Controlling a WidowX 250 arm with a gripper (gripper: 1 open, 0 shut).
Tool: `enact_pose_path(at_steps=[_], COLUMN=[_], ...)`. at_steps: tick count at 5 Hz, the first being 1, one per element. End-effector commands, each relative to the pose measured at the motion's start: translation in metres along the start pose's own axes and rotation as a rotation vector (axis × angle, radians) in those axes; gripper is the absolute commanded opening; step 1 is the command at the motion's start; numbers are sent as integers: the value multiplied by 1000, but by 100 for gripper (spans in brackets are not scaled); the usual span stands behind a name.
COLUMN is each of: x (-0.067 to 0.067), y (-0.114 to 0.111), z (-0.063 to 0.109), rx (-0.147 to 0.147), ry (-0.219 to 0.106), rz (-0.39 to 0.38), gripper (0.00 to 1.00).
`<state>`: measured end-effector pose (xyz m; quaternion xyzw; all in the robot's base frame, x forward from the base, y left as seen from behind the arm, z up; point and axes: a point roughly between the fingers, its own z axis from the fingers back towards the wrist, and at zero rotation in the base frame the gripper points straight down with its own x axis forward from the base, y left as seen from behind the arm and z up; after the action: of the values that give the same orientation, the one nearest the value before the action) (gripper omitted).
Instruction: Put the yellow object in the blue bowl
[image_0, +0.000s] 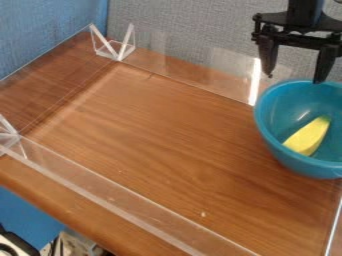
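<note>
Blue bowl (301, 127): at the desk's (160, 130) right edge, toward the far corner. Yellow object (309, 135): lying inside the bowl, near its middle. Gripper (297, 62): above the bowl's far rim, fingers spread apart, holding nothing. Clear acrylic walls (80, 185) border the desk; broad bare wood left of the bowl.
</note>
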<state>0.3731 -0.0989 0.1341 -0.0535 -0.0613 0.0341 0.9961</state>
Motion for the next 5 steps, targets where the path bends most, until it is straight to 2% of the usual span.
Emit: enact_pose_path(at_steps=[1,2,3,5], x=[7,10,2,-8], y=[-3,-5,-1,0], z=[21,13,14,45], rx=[-25,-24,-23,-35], ry=[-74,-70,-67,-126], rz=[7,8,10,101], gripper=[100,100,100,100])
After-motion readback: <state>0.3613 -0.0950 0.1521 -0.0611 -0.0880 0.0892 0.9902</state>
